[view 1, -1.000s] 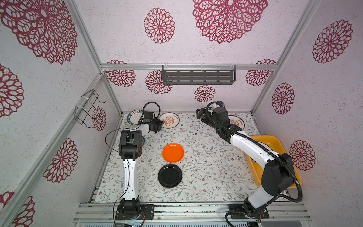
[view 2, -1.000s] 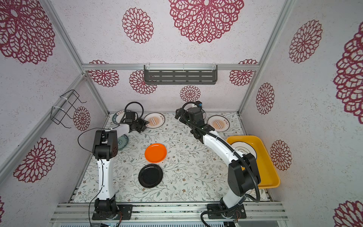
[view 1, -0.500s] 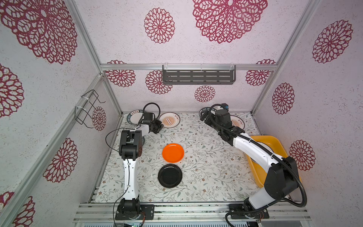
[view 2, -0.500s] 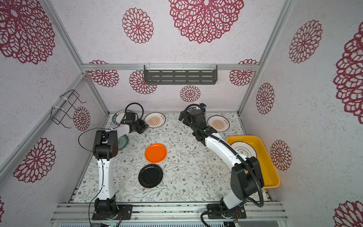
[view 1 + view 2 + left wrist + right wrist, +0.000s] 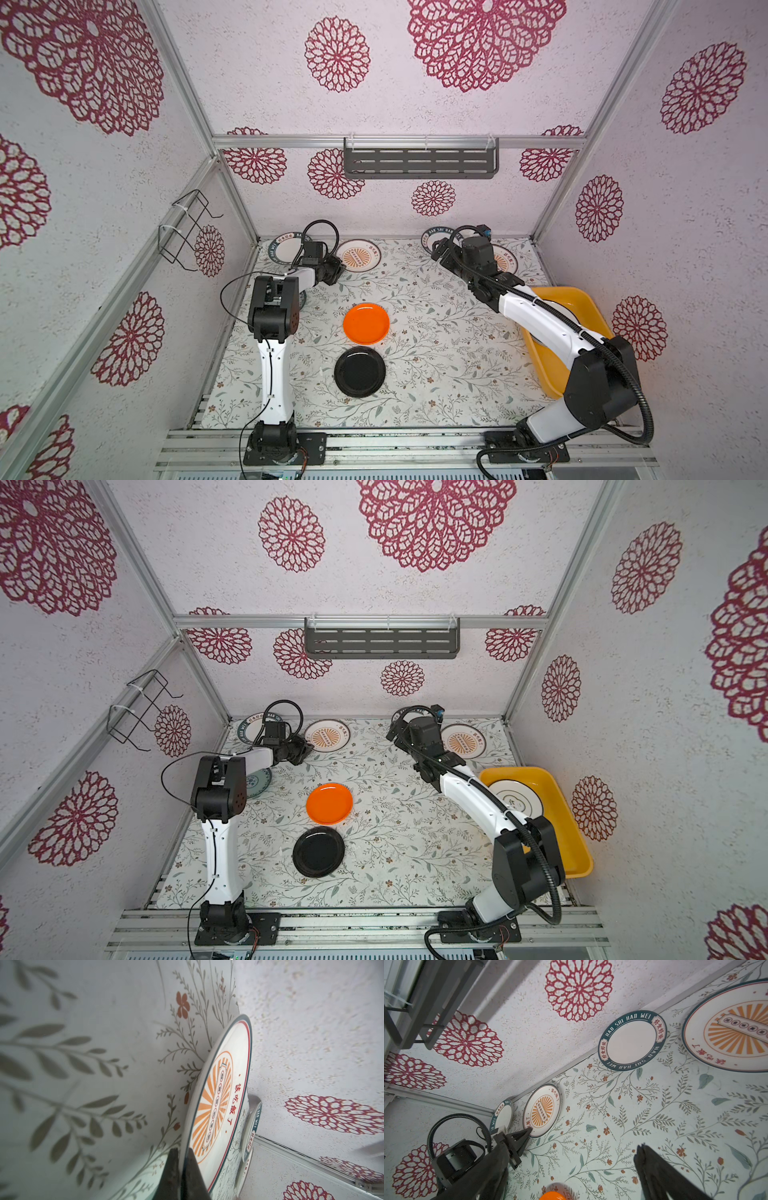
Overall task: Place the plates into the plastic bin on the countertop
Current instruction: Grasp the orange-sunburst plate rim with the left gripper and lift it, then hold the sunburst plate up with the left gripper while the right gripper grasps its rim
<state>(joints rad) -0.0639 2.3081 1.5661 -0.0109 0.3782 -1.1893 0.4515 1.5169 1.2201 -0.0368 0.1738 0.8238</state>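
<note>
While your left gripper (image 5: 182,1150) pinches the rim of a sunburst plate (image 5: 216,1105) by the back wall (image 5: 374,208), your right gripper (image 5: 439,250) hangs wide open over the countertop (image 5: 436,353). A white plate (image 5: 515,798) lies in the bin (image 5: 575,845). An orange plate (image 5: 366,323) and a black plate (image 5: 360,372) lie mid-counter.

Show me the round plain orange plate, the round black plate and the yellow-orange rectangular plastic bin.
Round plain orange plate (image 5: 366,323): in a top view, its centre.
Round black plate (image 5: 360,372): in a top view, its centre.
Yellow-orange rectangular plastic bin (image 5: 573,845): in a top view, its bare floor.
</note>
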